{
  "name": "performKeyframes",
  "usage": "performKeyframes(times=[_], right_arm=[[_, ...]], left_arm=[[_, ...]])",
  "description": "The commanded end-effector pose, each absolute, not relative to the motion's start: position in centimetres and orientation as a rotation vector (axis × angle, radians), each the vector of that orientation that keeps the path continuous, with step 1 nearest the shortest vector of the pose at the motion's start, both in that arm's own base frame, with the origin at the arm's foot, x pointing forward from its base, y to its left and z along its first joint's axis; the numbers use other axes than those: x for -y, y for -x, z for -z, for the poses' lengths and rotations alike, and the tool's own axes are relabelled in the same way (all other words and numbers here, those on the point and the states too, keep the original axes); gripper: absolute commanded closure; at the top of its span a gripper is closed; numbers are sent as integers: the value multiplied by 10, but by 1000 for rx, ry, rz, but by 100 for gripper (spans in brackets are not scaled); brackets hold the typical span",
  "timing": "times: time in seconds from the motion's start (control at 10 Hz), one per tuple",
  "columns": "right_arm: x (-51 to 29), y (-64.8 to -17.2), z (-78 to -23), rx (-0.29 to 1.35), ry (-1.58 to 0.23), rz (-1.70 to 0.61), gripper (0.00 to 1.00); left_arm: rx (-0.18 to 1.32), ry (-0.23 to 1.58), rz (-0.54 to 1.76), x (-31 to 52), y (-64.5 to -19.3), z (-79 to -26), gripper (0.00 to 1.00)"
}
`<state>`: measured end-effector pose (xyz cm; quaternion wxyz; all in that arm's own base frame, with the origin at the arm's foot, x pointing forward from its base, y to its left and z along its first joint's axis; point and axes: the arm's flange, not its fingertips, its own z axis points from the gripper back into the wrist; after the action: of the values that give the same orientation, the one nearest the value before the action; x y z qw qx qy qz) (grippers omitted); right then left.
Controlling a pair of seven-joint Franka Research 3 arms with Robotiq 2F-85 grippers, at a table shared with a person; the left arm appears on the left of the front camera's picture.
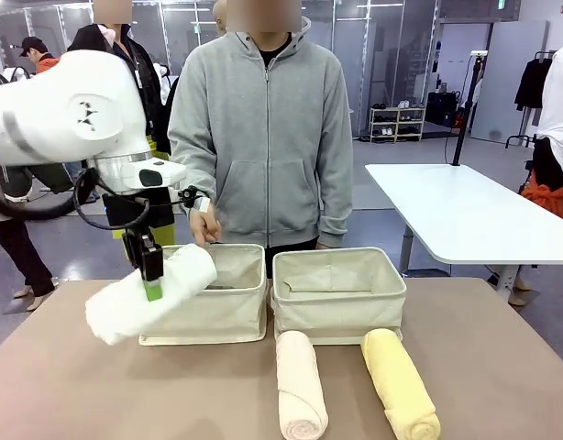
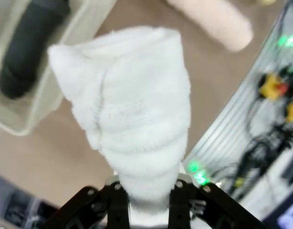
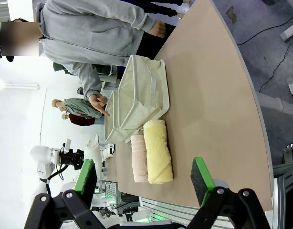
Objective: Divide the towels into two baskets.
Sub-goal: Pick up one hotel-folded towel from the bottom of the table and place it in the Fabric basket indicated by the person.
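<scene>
In the front view my left gripper [image 1: 151,275] is shut on the white towel [image 1: 126,307] and holds it in the air at the front left corner of the left basket [image 1: 217,316]. Seen from the left wrist, the white towel [image 2: 137,105] hangs from the left gripper [image 2: 149,193], and a dark grey towel [image 2: 29,45] lies inside the basket [image 2: 39,107]. The right basket [image 1: 341,312] stands beside it. A pale peach towel [image 1: 300,385] and a yellow towel [image 1: 401,385] lie on the table in front. My right gripper [image 3: 144,179] is open, far from the towels.
A person in a grey hoodie stands at the far side, one hand [image 1: 205,226] pointing down at the left basket's rear rim. The brown table [image 1: 502,367] has free room at the right and front left. A white table [image 1: 465,211] stands behind to the right.
</scene>
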<state>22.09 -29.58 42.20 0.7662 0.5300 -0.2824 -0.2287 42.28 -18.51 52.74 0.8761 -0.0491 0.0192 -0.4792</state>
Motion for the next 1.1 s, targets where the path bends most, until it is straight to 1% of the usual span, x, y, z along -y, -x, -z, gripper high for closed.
performKeyframes(times=[0.0, 0.1, 0.2, 0.4, 0.5, 0.6, 0.7, 0.8, 0.9, 1.0], right_arm=[[295, -219, -423, 628, -1160, 497, 0], [295, -219, -423, 628, -1160, 497, 0], [295, -219, -423, 628, -1160, 497, 0], [295, -219, -423, 628, -1160, 497, 0], [295, -219, -423, 628, -1160, 497, 0], [295, -219, -423, 628, -1160, 497, 0], [295, -219, -423, 628, -1160, 497, 0], [295, -219, -423, 628, -1160, 497, 0], [295, -219, -423, 628, -1160, 497, 0], [295, -219, -423, 628, -1160, 497, 0]], left_arm=[[3, -7, 1160, 188, -444, -545, 77], [6, 23, 1159, 189, -446, -550, 77], [-42, 33, 1097, 187, -437, -533, 77], [-42, 33, 1097, 187, -437, -533, 77], [-37, 14, 1136, 190, -446, -536, 69], [-18, -52, 1197, 193, -468, -548, 69], [4, -46, 1356, 198, -487, -556, 69], [20, -130, 1429, 204, -511, -559, 69], [2, -186, 1482, 211, -535, -557, 69], [-14, -199, 1544, 216, -554, -554, 69]])
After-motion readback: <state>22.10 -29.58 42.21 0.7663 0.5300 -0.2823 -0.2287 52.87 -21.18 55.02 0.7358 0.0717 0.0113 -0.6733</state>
